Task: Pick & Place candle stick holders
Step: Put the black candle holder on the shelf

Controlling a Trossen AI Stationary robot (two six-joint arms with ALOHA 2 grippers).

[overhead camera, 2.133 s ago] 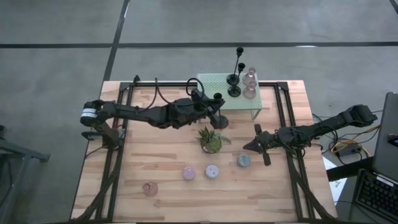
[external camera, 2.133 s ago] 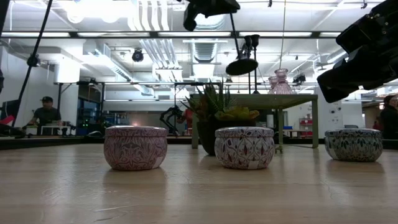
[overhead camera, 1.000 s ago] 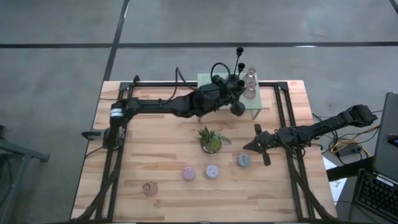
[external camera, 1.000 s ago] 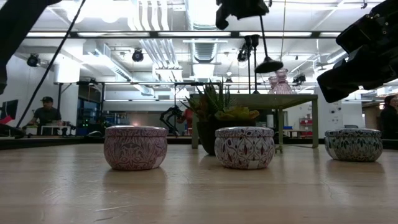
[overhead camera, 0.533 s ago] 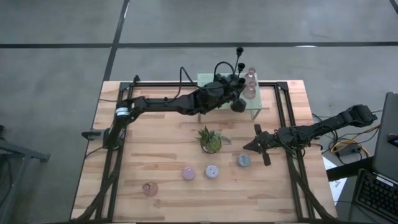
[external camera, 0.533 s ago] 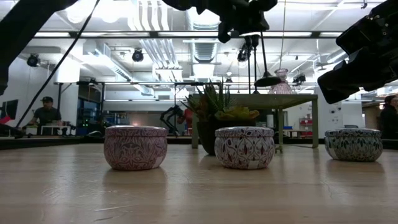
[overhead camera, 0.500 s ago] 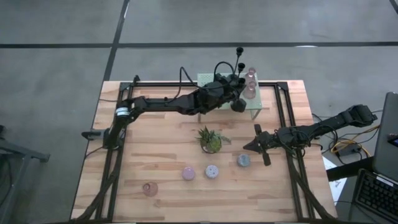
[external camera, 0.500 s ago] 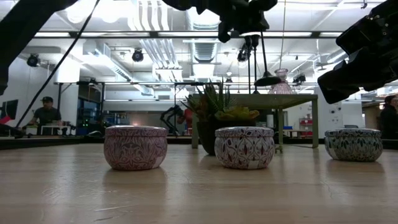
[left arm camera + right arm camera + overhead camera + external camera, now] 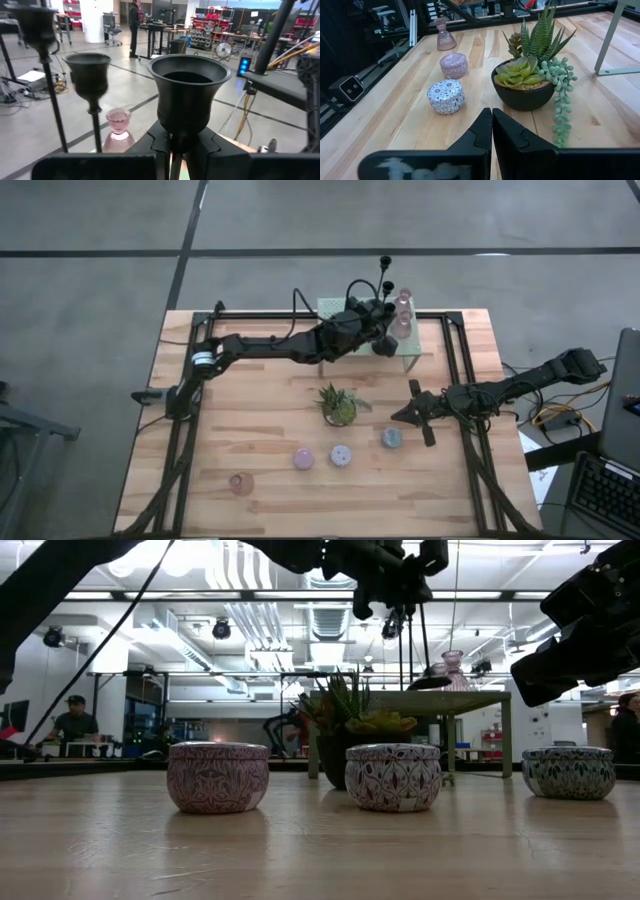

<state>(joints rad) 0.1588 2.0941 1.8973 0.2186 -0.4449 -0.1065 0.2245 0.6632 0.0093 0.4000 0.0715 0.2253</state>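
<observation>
Now the left gripper [image 9: 375, 330] is stretched across the light wooden table [image 9: 250, 430] and hangs over the pale green mesh rack [image 9: 338, 308] at the far edge. Its fingers [image 9: 155, 145] are closed tight on the stem of a slim black candlestick with a small cup on top [image 9: 189, 95]. In the low view this candlestick [image 9: 428, 650] hangs upright, and its round base is just above the rack top [image 9: 480, 696]; whether it touches the rack, I cannot tell.

2 other black candlesticks [image 9: 383, 275] stand on the rack just beside it, w/ a pink glass holder [image 9: 403, 305] next to them. In the left wrist view they show behind the held cup: a taller one [image 9: 37, 30], a shorter one [image 9: 90, 75] and the pink glass holder [image 9: 118, 125].

The right gripper [image 9: 412, 412] waits low over the right part of the table, near a small round blue holder [image 9: 392, 438]. Its 2 fingers [image 9: 480, 132] are pressed together and hold nothing.

A small green plant in a dark pot [image 9: 339, 405] stands in the middle of the table. In front of it, toward the near edge, lie a round lilac holder [image 9: 341, 455], a round pink holder [image 9: 303, 459] and, more to the left, a pink glass holder [image 9: 240, 482], all apart from each other.

A person in a cap [image 9: 73, 720] sits far back in the room.
</observation>
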